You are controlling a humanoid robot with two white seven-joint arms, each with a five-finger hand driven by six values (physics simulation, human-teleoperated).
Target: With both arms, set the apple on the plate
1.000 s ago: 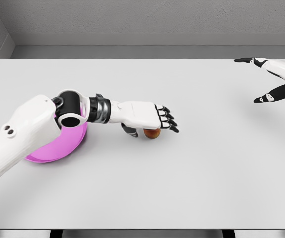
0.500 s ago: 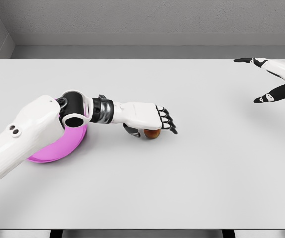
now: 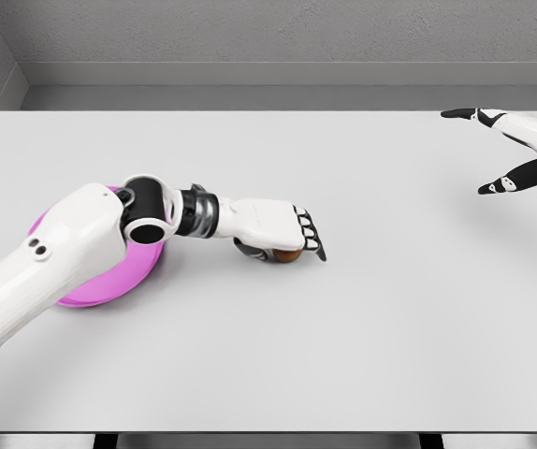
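Observation:
A reddish apple [image 3: 289, 255] lies on the white table [image 3: 362, 318], mostly hidden under my left hand [image 3: 283, 243]. That hand reaches in from the left, palm down on top of the apple, its dark-tipped fingers [image 3: 312, 239] curled over the right side and the thumb [image 3: 246, 249] against the left. A magenta plate [image 3: 95, 288] sits to the left, partly covered by my left forearm and elbow. My right hand [image 3: 514, 150] hovers far off at the upper right edge, fingers spread and holding nothing.
The table's far edge meets a grey wall at the back. The front edge runs along the bottom of the view.
My left hand has dropped lower onto the apple and its fingers have curled down around it. The left elbow has shifted right, uncovering the plate's left rim. The right hand is unmoved.

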